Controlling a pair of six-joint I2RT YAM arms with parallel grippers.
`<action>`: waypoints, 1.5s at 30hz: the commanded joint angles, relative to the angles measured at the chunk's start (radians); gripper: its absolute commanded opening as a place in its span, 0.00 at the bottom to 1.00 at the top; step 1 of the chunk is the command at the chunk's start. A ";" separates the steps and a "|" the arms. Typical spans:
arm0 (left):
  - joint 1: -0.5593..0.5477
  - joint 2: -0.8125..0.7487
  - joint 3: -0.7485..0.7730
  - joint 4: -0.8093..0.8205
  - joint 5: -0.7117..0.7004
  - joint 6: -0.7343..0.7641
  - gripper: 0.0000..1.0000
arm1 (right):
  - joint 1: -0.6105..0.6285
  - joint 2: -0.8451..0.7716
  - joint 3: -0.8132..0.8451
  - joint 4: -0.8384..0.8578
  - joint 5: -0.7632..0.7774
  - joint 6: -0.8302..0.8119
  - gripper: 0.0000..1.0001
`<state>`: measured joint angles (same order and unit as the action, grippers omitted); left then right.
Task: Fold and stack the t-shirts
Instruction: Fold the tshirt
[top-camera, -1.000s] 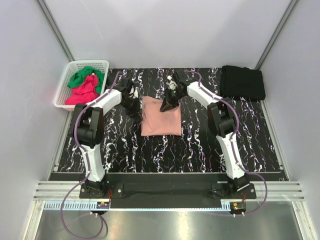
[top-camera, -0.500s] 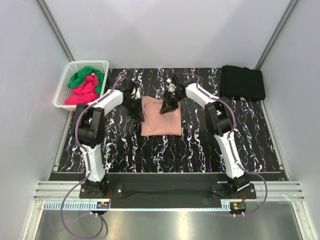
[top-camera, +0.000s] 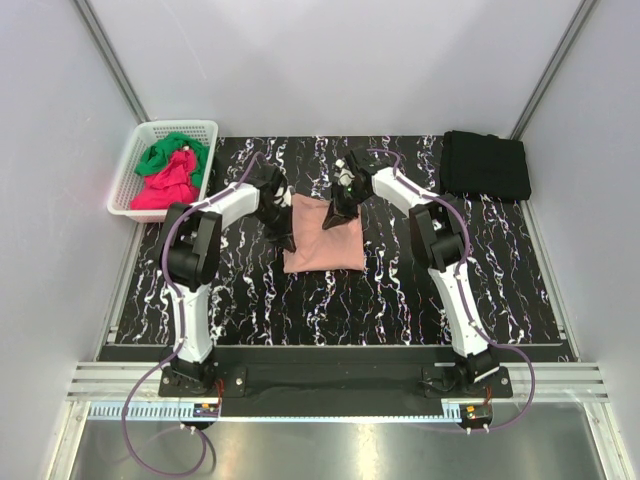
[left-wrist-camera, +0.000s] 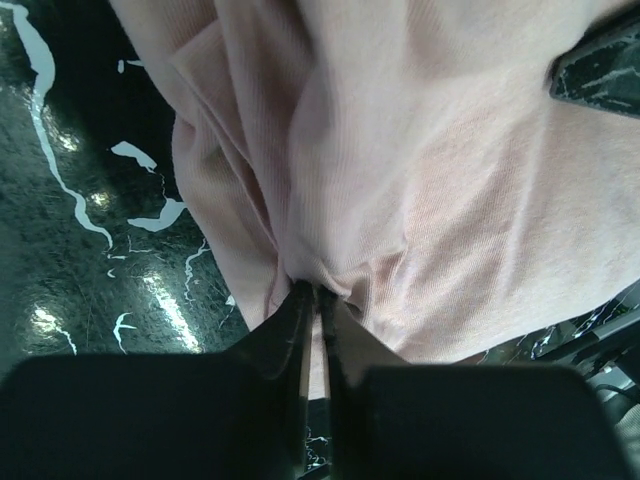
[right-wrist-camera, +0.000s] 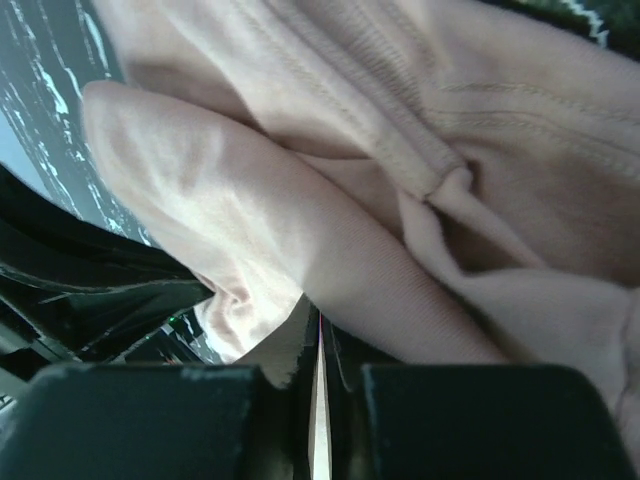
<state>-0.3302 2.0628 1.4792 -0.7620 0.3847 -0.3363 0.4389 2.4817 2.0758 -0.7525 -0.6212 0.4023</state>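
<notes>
Salmon-pink t-shirt (top-camera: 322, 240): one item, folded to a rough rectangle, lying flat at the middle of the marbled black table (top-camera: 400, 290), between the two arms. Left gripper (top-camera: 284, 220): jaws pressed together on a small pucker of cloth at the shirt's far left edge, creases fanning out from the bite. Right gripper (top-camera: 339, 210): jaws likewise drawn together on a fold near the middle of the shirt, with loose layers and a stitched hem bunched around them. Black t-shirt (top-camera: 485, 165): folded, far right corner of the table, well apart. Green t-shirt (top-camera: 165, 152) and magenta-red t-shirt (top-camera: 168, 185): unfolded, heaped in the white basket (top-camera: 128, 180) at far left. Hazards, as judged from where I stand: each bite looks shallow and may hold only the top layer, so a lift could peel the fold open or let the cloth slip out. If the two arms pull unevenly, the rectangle skews. A carry to the black one risks dragging the near edge across the table and undoing the fold.
</notes>
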 joint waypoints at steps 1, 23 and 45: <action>-0.010 0.008 0.013 0.003 -0.035 0.005 0.05 | -0.012 0.025 0.007 -0.002 0.021 -0.020 0.06; -0.001 -0.102 -0.036 -0.046 -0.141 0.016 0.00 | -0.028 0.095 0.248 -0.079 0.011 -0.017 0.21; 0.040 -0.075 0.254 -0.123 -0.004 -0.012 0.15 | -0.091 -0.299 -0.097 -0.005 0.115 -0.046 0.22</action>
<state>-0.2825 1.9327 1.6375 -0.8993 0.3340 -0.3405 0.3637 2.2372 2.0251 -0.8001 -0.5316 0.3771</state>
